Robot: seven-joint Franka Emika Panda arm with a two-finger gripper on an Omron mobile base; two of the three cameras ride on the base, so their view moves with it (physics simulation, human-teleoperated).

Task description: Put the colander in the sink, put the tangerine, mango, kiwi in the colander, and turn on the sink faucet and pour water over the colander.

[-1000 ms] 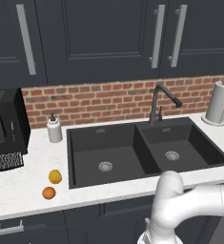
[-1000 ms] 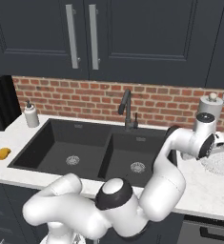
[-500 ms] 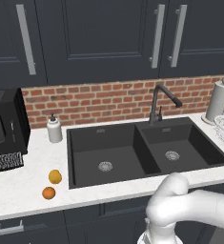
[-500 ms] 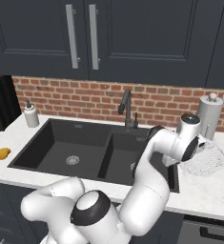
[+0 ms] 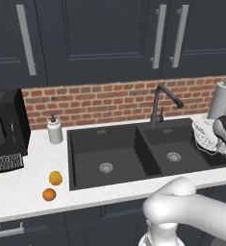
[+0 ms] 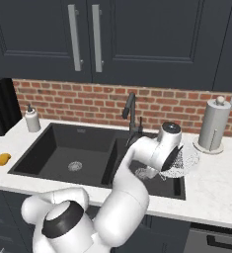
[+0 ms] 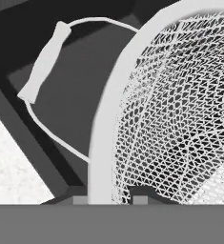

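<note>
My gripper (image 7: 107, 196) is shut on the rim of the white mesh colander (image 7: 180, 109), whose wire handle (image 7: 44, 62) sticks out to the side. From the right base the colander (image 6: 185, 160) hangs tilted over the right edge of the black sink (image 6: 63, 148), in front of the gripper (image 6: 169, 159). The left base view shows the colander (image 5: 204, 135) over the right basin of the sink (image 5: 109, 153). The mango (image 5: 56, 178) and tangerine (image 5: 49, 194) lie on the counter left of the sink. The sink faucet (image 5: 160, 103) stands behind the basins with no water running. The kiwi is out of view.
A soap dispenser (image 5: 54, 130) stands left of the sink and a black microwave (image 5: 4, 129) at far left. A paper towel roll (image 6: 212, 123) stands on the counter right of the sink. Dark cabinets hang above the brick backsplash.
The arm has swung left with the colander, carrying it from above the right counter to the right edge of the sink. The fruits have not moved.
</note>
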